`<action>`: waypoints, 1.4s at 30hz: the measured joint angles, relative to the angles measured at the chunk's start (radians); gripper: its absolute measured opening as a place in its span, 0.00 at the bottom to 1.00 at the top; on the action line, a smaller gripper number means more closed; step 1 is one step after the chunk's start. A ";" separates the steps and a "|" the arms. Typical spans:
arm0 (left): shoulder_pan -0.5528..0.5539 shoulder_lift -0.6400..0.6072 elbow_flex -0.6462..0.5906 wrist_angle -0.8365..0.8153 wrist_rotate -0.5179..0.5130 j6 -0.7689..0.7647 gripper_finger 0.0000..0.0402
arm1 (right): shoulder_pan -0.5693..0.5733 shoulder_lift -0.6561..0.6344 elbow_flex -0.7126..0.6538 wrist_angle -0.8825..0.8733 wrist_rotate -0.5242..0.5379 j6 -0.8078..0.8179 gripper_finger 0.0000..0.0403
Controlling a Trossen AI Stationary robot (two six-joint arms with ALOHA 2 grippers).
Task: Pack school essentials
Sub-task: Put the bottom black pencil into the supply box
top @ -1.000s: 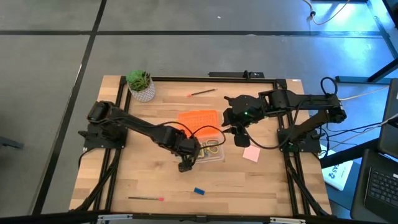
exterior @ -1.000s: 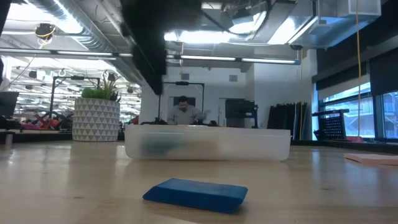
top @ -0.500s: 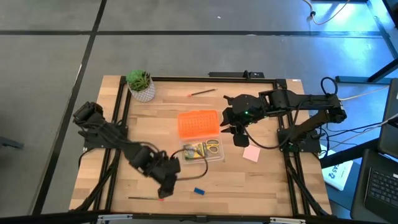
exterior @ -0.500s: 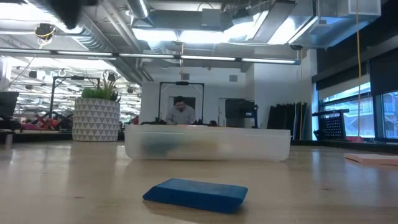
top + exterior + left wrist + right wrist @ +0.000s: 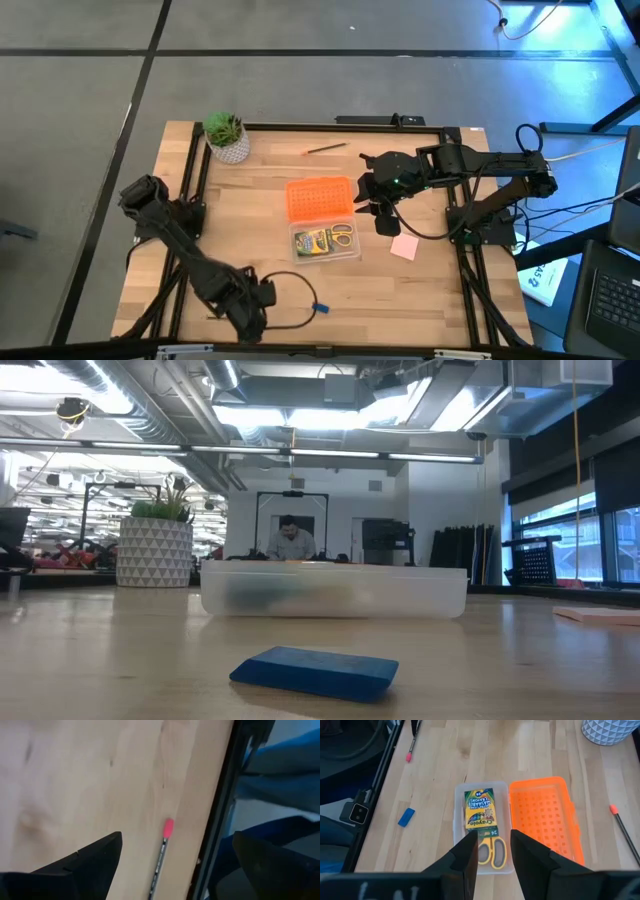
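Note:
The clear box (image 5: 325,243) holds the yellow-green crayon box (image 5: 480,810) and the yellow-handled scissors (image 5: 492,854), lying flat. Its orange lid (image 5: 320,198) lies beside it on the far side. The blue block (image 5: 320,307) and a pencil with a pink eraser (image 5: 167,827) lie near the table's near edge. The pink pad (image 5: 404,247) lies to the right of the box, and another pencil (image 5: 325,148) lies by the far edge. My left gripper (image 5: 175,862) is open above the pink-tipped pencil, one finger on either side. My right gripper (image 5: 495,855) hovers open over the box and lid.
A potted green plant (image 5: 227,137) stands at the far left corner. The black table frame (image 5: 220,820) runs close beside the pencil at the near edge. A cable loops from the left arm toward the blue block (image 5: 315,670). A person stands in the room beyond the table.
My left gripper has swung away from the clear box toward the table's near left edge and is now above the pink-tipped pencil. The box with crayons and scissors has stayed where it was.

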 joint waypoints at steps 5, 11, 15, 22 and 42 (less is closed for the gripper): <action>-0.027 0.065 0.000 0.030 -0.003 -0.006 0.93 | 0.000 0.000 0.000 0.004 0.000 0.001 0.29; -0.030 0.140 0.000 0.040 -0.003 -0.006 0.93 | 0.000 0.000 0.000 0.004 0.000 0.027 0.29; -0.031 0.192 0.000 0.053 -0.003 -0.030 0.93 | 0.000 0.000 0.000 0.003 0.000 0.027 0.29; -0.056 0.269 -0.001 0.098 0.013 -0.073 0.93 | 0.000 0.000 0.000 0.002 0.000 0.027 0.29; -0.077 0.297 0.001 0.097 -0.003 -0.122 0.90 | 0.000 -0.001 0.000 0.001 0.000 0.050 0.29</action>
